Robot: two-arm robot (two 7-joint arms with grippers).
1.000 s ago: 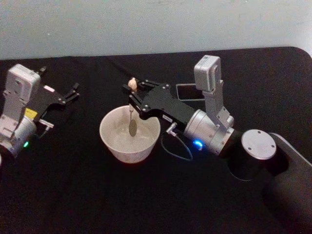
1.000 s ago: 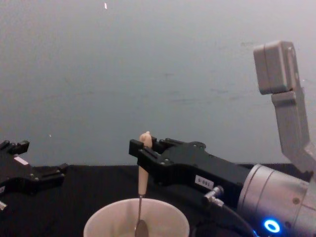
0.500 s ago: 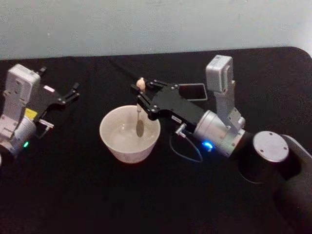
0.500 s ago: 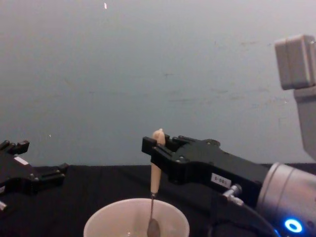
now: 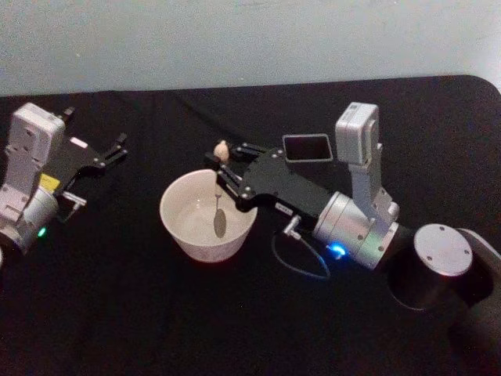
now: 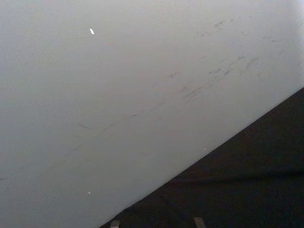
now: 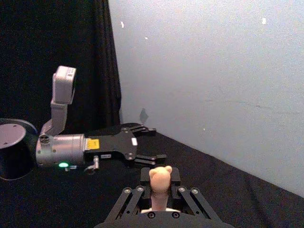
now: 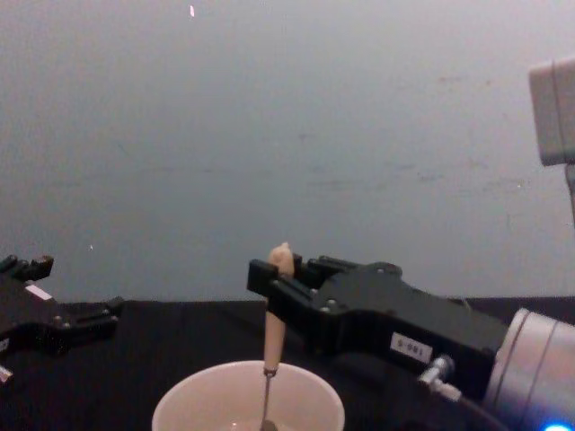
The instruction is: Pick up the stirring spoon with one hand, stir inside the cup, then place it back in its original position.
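The right end effector point(image 5: 224, 161) is clamped on the pale handle of the stirring spoon point(image 5: 218, 200), just below its knob. It holds the spoon upright, so the thin shaft drops into the cup point(image 5: 202, 247) and the metal bowl sits low inside, clear of the rim, a pose suited to stirring. The cup stands on the black counter point(image 5: 117, 305). A dark square holder point(image 5: 307, 146) sits behind the arm. The left end effector point(image 5: 117, 149), fingers spread and empty, is parked well to the left.
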